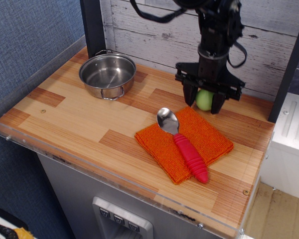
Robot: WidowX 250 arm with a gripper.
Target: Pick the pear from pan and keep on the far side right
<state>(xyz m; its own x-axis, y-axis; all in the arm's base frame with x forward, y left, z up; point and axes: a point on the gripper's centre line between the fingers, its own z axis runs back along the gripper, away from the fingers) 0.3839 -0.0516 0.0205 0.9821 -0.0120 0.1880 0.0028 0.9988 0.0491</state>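
The light-green pear is held between the fingers of my black gripper, low over the wooden tabletop at the far right, just behind the orange cloth. The jaws are shut on it. The shiny steel pan stands empty at the far left of the table, well apart from the gripper.
An orange cloth lies right of centre with a steel spoon with a red handle on it. A whitewashed plank wall runs behind. A clear acrylic rim edges the front and left.
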